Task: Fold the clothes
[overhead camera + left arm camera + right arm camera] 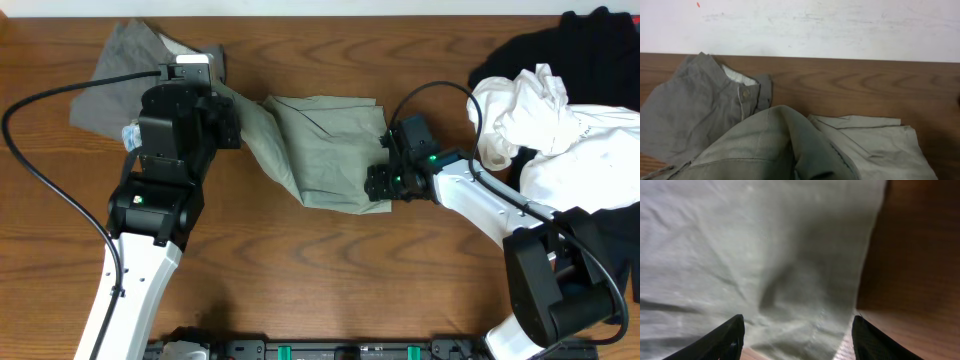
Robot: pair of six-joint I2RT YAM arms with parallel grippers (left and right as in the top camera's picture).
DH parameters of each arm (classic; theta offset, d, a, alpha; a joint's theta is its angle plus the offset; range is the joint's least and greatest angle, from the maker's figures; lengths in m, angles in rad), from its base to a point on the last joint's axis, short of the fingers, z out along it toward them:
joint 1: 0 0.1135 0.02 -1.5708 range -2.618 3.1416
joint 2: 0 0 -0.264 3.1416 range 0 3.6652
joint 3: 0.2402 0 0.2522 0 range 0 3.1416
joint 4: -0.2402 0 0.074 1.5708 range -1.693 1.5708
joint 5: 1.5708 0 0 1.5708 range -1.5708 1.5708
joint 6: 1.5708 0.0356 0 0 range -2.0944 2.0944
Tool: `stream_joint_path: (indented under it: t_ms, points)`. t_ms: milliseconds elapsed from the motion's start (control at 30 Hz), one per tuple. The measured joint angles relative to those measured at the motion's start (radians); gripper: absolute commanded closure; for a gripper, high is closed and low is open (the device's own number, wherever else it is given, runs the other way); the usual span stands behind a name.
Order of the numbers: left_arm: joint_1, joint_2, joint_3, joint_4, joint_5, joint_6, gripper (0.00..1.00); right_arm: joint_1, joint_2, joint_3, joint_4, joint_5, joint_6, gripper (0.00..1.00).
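A grey garment lies at ten o'clock, and grey-green trousers sprawl at the centre of the bench (330,270), their left end raised. Our right jaws stand wide over the leg's four o'clock corner, placed, we judge, to pinch it for a fold. Our left jaws sit at the raised end, gripping it. More laundry (560,130) lies at three o'clock.

Brown wooden table (330,40) carrying loose clothes.
Grey-green trousers (320,140) are lying crumpled across its middle and a grey garment at its left, while white garments (540,110) and black clothes (590,40) are sitting heaped together at its right edge.
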Motion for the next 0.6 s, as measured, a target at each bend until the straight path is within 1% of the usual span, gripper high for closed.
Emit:
stream_joint_path:
  t_ms: [33,67,267,433,533,567,600]
  points:
    - [0.0,0.0,0.0,0.0,0.0,0.0,0.94,0.0,0.0,0.0,-0.011,0.004,0.005,0.34]
    - [0.0,0.0,0.0,0.0,0.0,0.0,0.94,0.0,0.0,0.0,-0.021,0.007,0.009,0.37]
    - [0.0,0.0,0.0,0.0,0.0,0.0,0.94,0.017,0.0,-0.007,-0.025,0.016,0.048,0.5]
    - [0.0,0.0,0.0,0.0,0.0,0.0,0.94,0.021,0.0,-0.032,-0.024,0.019,0.071,0.54]
    - [0.0,0.0,0.0,0.0,0.0,0.0,0.94,0.021,0.0,-0.049,-0.021,0.021,0.076,0.59]
    - [0.0,0.0,0.0,0.0,0.0,0.0,0.94,0.021,0.0,-0.051,-0.02,0.022,0.078,0.63]
    - [0.0,0.0,0.0,0.0,0.0,0.0,0.94,0.021,0.0,-0.052,-0.017,0.023,0.079,0.69]
